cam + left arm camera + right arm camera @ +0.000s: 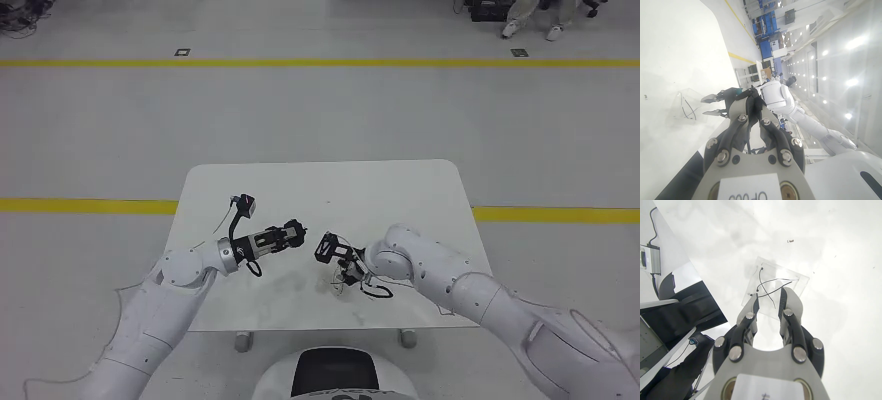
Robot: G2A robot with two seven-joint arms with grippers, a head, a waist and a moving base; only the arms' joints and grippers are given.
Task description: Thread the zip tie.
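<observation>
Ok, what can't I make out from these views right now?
1. Count of zip ties in the clear tray: they cross in the right wrist view, and the right tool covers the tray's near part.
2. Whether the left tool grips anything: in the left wrist view its shut dark pads hide whatever lies between them.
3. Top view: the ties are too small to trace.

Thin black zip ties (764,289) are lying loose and flat in a shallow clear tray (787,273) that is resting on the white surface (810,247). They are crossing over one another near the tray's middle, each one gently curving. Their small square heads are sitting toward one side of the tray and the slim tails are fanning out toward the opposite side. None is forming a closed loop.
</observation>
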